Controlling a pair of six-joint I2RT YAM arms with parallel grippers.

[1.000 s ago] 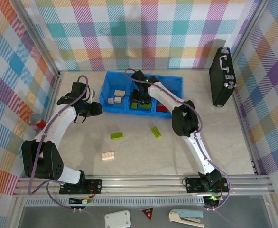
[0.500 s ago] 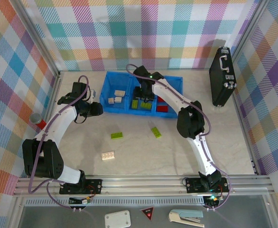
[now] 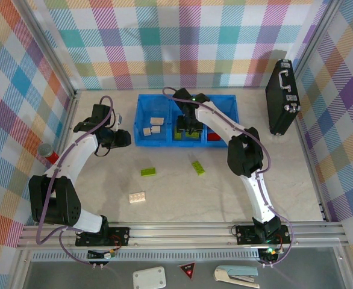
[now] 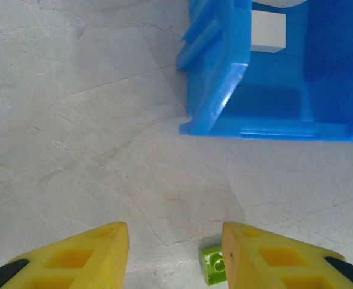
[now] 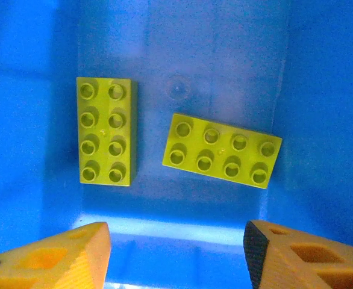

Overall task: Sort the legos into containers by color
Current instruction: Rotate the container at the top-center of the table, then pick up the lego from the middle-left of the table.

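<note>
- Left end effector (image 4: 175, 265): released, jaws parted, nothing across the gap. It hangs over bare tabletop (image 4: 74, 120) just outside the near-left corner of the blue tray (image 4: 215, 90).
- Left green lego (image 4: 212, 266): flat on the tabletop, seen past the fingertips and partly covered by the inner edge of one. It looks to lie below the fingers, not between them; contact cannot be told. Judgement: this arm is placed to take the pieces on its side.
- Loose cream lego (image 3: 137, 197): on the open tabletop, well apart from both end effectors, unsorted.
- Left compartment (image 3: 141, 108): holds the cream legos (image 3: 152, 125), so I read this as the cream bin.
- Right end effector (image 5: 176, 259): released, jaws wide, empty. It is held above the middle compartment (image 5: 182, 48), fingertips at the near wall.
- Two green legos: one (image 5: 104, 139) square to the wall, the other (image 5: 221, 150) skewed. Both lie studs up on the compartment floor, apart from each other, beyond the fingertips and not between them. Judgement: the loose, uneven lie suits pieces let drop, and this is the green bin.
- Right green lego (image 3: 198, 167): on the tabletop in front of the tray, near the right arm's forearm and well apart from its end effector. Judgement: the likely next piece for that arm.
</note>
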